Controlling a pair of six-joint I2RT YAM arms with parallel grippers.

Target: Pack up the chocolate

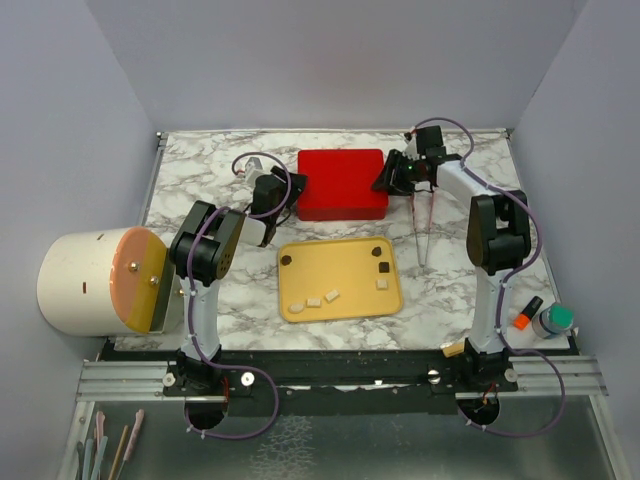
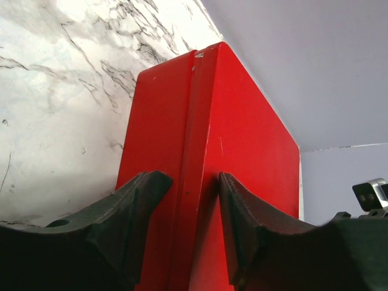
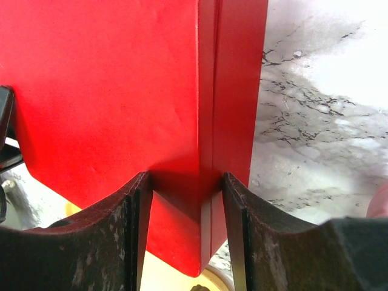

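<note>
A flat red box (image 1: 340,183) lies shut at the back middle of the table. My left gripper (image 1: 288,198) is at its left edge. In the left wrist view the black fingers (image 2: 142,194) straddle the box's edge (image 2: 200,121), one on each side. My right gripper (image 1: 386,178) is at the box's right edge. In the right wrist view its fingers (image 3: 136,206) straddle the box's near corner (image 3: 206,182). The chocolate lies on a yellow tray (image 1: 340,262) in front of the box: dark brown pieces (image 1: 382,267) at the back, paler pieces (image 1: 313,301) at the front.
Long thin tweezers (image 1: 421,228) lie on the marble right of the tray. A big white cylinder with an orange end (image 1: 100,282) lies at the left edge. An orange marker (image 1: 528,312) and a green-lidded jar (image 1: 555,320) stand at the front right.
</note>
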